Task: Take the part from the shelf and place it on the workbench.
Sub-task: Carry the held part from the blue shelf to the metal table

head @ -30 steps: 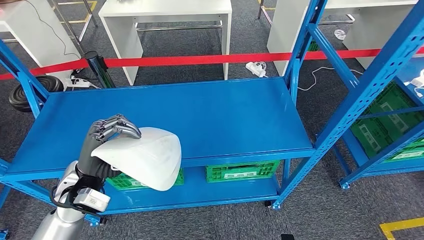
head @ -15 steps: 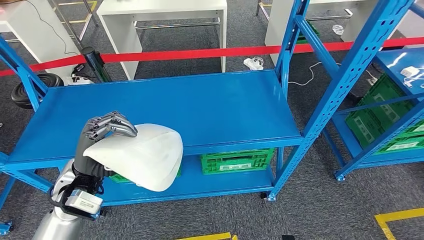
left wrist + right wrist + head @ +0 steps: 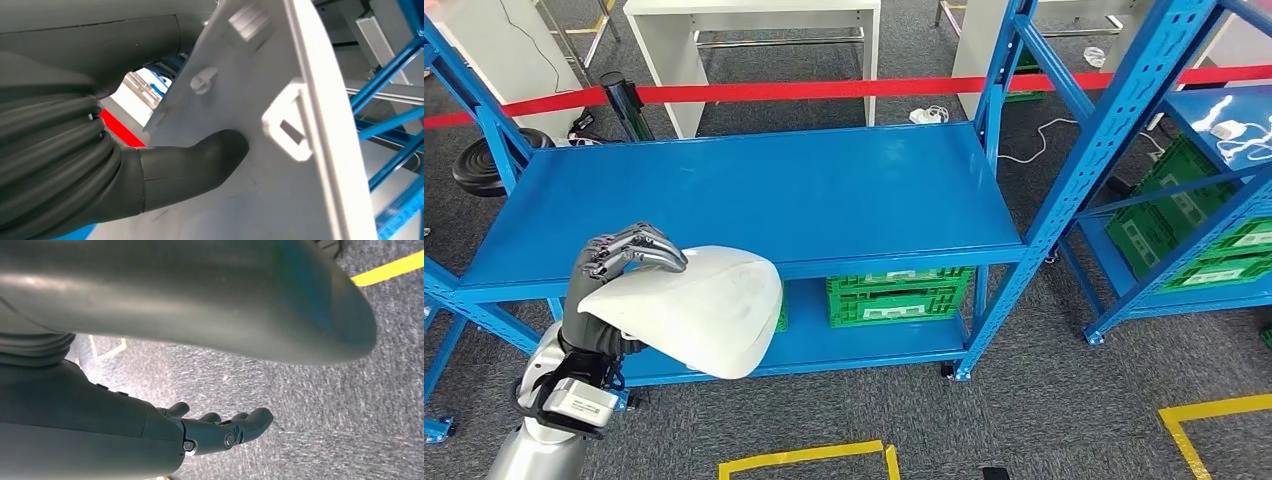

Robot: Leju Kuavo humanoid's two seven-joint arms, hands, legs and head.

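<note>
My left hand (image 3: 619, 270) grips a curved white plastic part (image 3: 699, 308) in front of the blue shelf (image 3: 754, 195), its fingers hooked over the part's upper edge. In the left wrist view the thumb (image 3: 190, 167) presses on the part's inner face (image 3: 280, 150), which carries moulded clips. The part hangs level with the shelf's front edge, clear of the top board. My right hand (image 3: 220, 432) hangs over grey carpet, fingers loosely extended with nothing in them.
Green crates (image 3: 899, 295) sit on the shelf's lower board. A second blue rack (image 3: 1194, 150) stands at the right. A red barrier tape (image 3: 824, 90) and white tables (image 3: 754, 30) lie behind. Yellow floor tape (image 3: 804, 458) marks the carpet near me.
The whole view has shifted: the shelf sits higher and farther in the picture and more yellow floor tape has come into view, so the camera has moved back. My left hand still holds the part.
</note>
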